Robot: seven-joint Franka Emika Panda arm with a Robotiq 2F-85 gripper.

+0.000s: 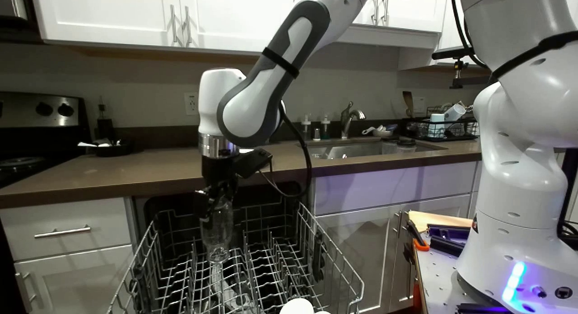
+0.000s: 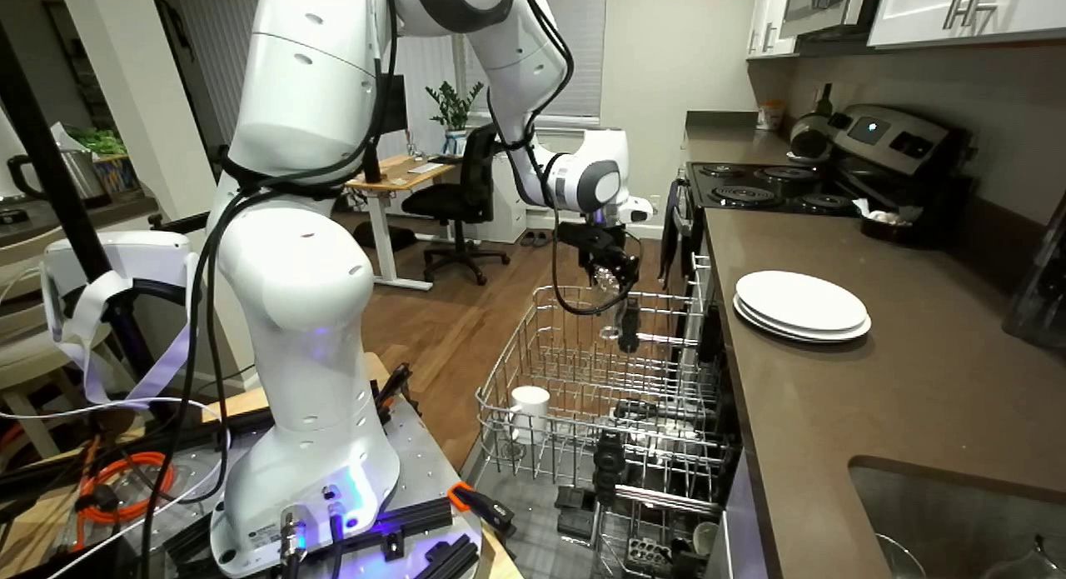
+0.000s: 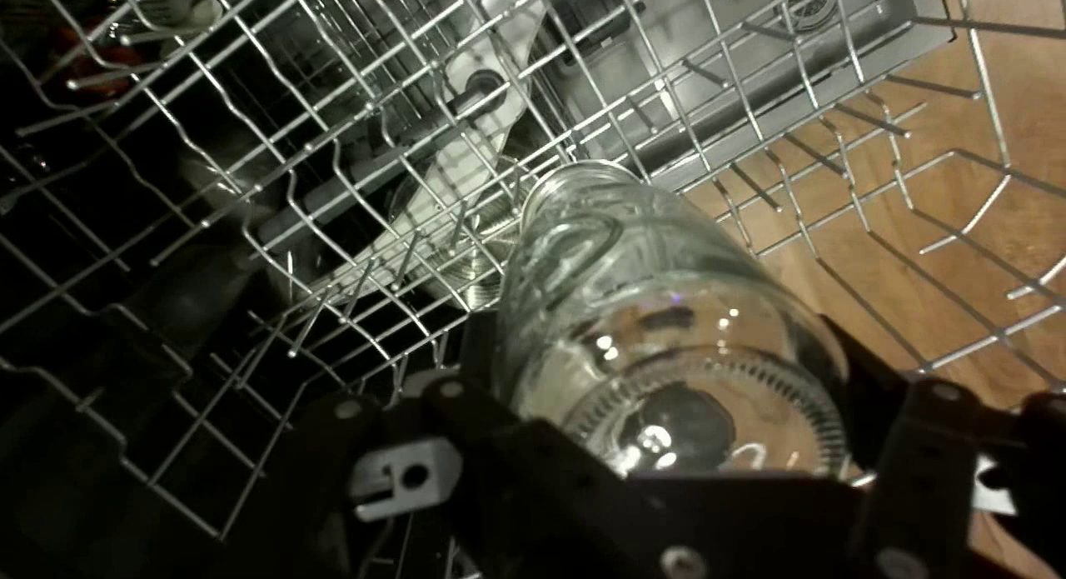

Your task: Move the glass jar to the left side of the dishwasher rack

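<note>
The clear glass jar [image 1: 216, 235] hangs mouth down in my gripper [image 1: 216, 211], over the back left part of the wire dishwasher rack [image 1: 332, 250] in an exterior view. It also shows in an exterior view [image 2: 609, 294], partly hidden by the gripper, above the rack's [image 2: 500, 366] far end. In the wrist view the jar's [image 3: 641, 254] ribbed base faces me, with black fingers [image 3: 666, 354] against both sides. Its mouth points down at the rack's wires [image 3: 754, 104]. I cannot tell whether the rim touches the wires.
A white mug [image 2: 530, 408] stands in the rack's near part. Upright tines and wire sides surround the jar. The brown counter edge [image 1: 171, 183] runs behind the rack. Stacked white plates [image 2: 799, 304] lie on the counter. Clear glassware [image 1: 397, 147] stands at the sink.
</note>
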